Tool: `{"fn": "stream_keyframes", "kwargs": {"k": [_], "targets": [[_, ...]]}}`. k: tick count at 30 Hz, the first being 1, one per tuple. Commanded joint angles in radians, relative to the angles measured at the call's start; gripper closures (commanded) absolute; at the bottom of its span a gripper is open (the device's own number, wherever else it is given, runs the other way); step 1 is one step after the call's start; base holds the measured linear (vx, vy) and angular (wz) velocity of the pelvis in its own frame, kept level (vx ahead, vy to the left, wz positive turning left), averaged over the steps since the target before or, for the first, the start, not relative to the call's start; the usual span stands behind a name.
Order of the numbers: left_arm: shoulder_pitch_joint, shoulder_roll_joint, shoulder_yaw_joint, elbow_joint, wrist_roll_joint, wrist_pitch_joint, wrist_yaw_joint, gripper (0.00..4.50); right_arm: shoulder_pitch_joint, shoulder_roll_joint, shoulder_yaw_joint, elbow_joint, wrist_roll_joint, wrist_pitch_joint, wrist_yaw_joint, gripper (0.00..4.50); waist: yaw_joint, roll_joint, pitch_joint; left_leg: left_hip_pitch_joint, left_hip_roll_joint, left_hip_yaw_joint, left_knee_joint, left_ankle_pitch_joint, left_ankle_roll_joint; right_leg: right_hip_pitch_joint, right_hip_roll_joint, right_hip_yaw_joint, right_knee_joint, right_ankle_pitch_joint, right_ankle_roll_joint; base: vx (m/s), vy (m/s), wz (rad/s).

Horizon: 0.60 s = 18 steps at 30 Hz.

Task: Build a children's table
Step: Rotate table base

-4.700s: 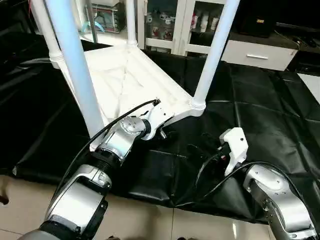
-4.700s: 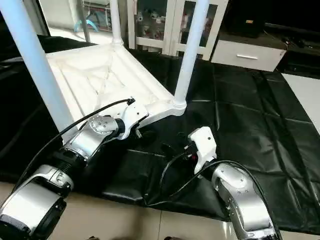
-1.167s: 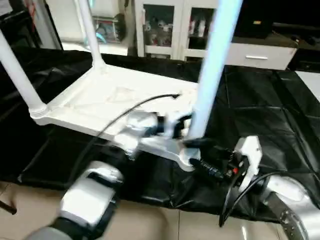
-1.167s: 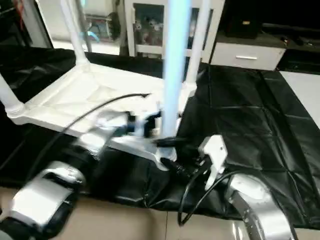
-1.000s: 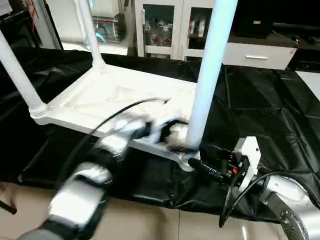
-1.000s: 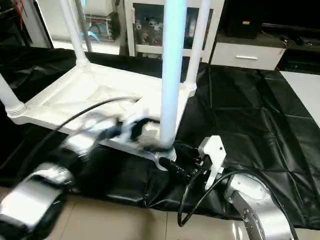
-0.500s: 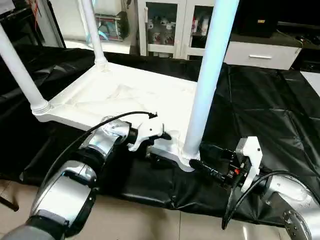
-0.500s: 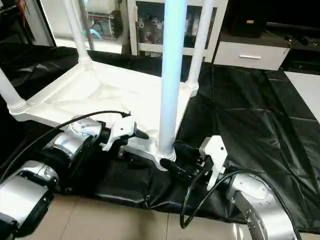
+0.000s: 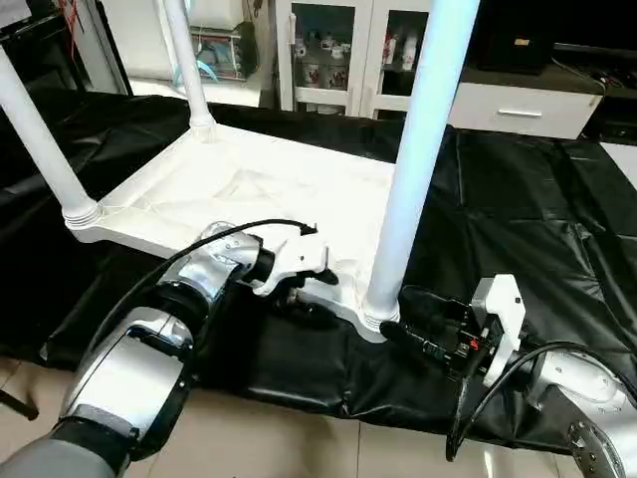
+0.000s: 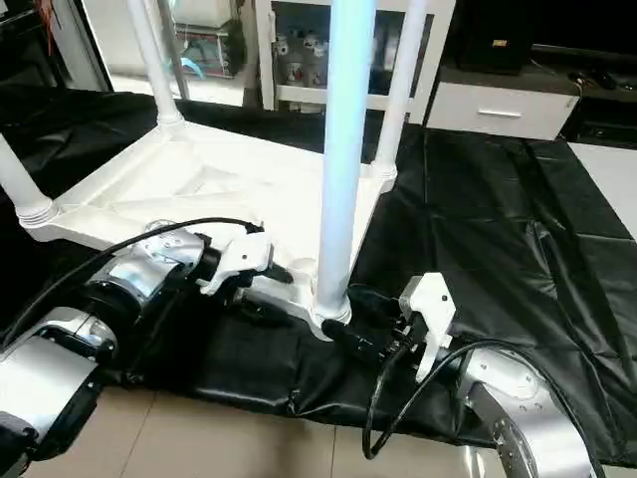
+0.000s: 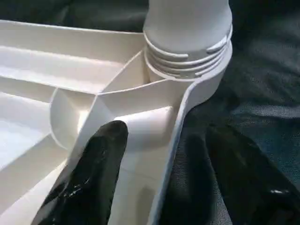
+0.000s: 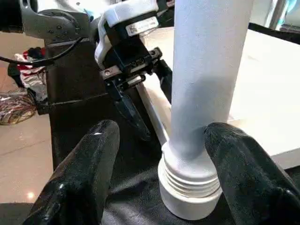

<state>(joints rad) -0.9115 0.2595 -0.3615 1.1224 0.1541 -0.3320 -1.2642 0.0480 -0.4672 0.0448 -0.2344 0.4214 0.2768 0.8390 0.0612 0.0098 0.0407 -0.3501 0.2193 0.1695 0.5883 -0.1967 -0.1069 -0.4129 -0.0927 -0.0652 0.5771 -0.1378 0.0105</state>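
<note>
Four legs are counted standing in the corner sockets of the tabletop (image 9: 249, 194), which lies underside up on the black sheet (image 9: 518, 199) spread over a table.

Item, near leg (image 9: 413, 159): upright in the near-right corner socket (image 11: 187, 51), ribbed end seated at the socket's rim. Remaining legs: one at the near-left corner (image 9: 40, 139), one at the far-left corner (image 9: 184, 60), one at the far-right corner (image 10: 398, 85).

Item, left gripper (image 11: 161, 173): fingers spread, one inside the tabletop's near edge wall, the other outside it over the sheet; the rim is straddled, not visibly pinched.

Item, right gripper (image 12: 161, 180): fingers spread wide to either side of the near leg's base; contact with the leg cannot be confirmed.

Step in hand, as judged: seating or checking of the last leg, assembly close to complete. Next move, as judged: the leg to be clasped low and pressed or twisted home while the rim is steadied, after which the table would need turning upright.

Surroundings: white cabinets (image 9: 328, 50) and a low white drawer unit (image 9: 518, 105) beyond the sheet's far edge. Obstruction noted: both grippers are crowded at one corner, cables (image 9: 209, 249) trailing close by.
</note>
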Motion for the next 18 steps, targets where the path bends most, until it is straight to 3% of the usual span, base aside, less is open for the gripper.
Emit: {"fn": "stream_keyframes", "kwargs": {"k": [1,2,18], "targets": [[-0.014,-0.003,-0.019,0.010,0.020,-0.012,-0.003,1.76,-0.007,-0.012,-0.008,-0.017,0.004,-0.007,0.008,1.31,0.004,-0.009,-0.056,-0.005,0.001,0.006,-0.078,-0.278,0.059,0.058,-0.038,0.029,-0.071,-0.348,-0.193,0.000,0.000,0.00],[-0.013,-0.005,-0.028,0.011,0.033,-0.016,-0.003,1.85,-0.008,-0.012,-0.007,-0.016,0.004,-0.008,0.009,1.31,0.004,-0.015,-0.056,-0.005,0.001,0.007,-0.077,-0.280,0.059,0.057,-0.038,0.029,-0.072,-0.355,-0.189,0.000,0.000,0.00],[-0.018,0.015,-0.075,0.047,0.125,-0.022,0.076,3.02,-0.027,-0.018,0.002,0.000,-0.001,-0.008,0.024,1.31,0.004,-0.020,-0.055,-0.007,0.002,0.007,-0.077,-0.259,0.067,0.056,-0.039,0.029,-0.070,-0.355,-0.182,0.000,0.000,0.00]]}}
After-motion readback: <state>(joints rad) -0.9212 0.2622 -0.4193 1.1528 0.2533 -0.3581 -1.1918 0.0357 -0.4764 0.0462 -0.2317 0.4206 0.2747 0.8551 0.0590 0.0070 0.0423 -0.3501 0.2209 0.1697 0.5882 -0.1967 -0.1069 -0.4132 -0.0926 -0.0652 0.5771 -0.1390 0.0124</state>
